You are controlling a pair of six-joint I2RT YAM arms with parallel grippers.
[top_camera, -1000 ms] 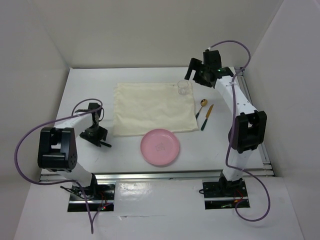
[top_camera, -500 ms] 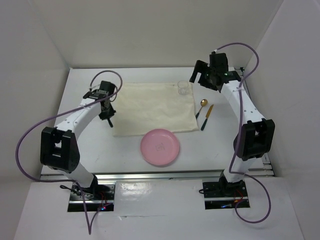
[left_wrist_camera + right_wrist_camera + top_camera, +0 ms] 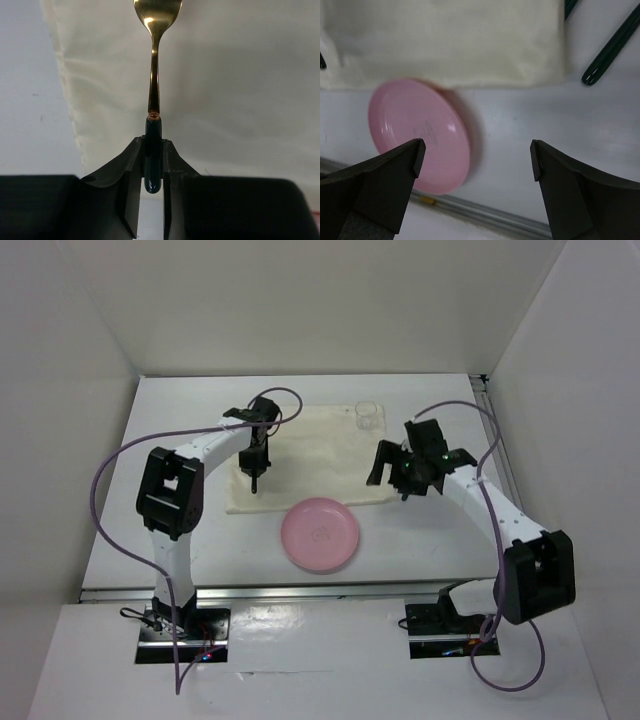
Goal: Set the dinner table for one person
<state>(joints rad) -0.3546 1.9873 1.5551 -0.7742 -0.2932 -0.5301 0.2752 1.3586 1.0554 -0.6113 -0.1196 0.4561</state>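
The dinner table [image 3: 172, 400] spreads beneath both arms; over its cream mat [image 3: 320, 450] the left gripper [image 3: 153, 146] pinches a gold utensil [image 3: 154, 75] by the handle's end only — it could swivel and land crooked — while the right gripper [image 3: 477, 157] gapes empty by the pink plate [image 3: 415, 135].

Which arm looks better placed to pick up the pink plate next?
Probably right: the right tool is open and empty, facing the pink plate; the left tool is shut on a gold-headed utensil over the cloth mat.
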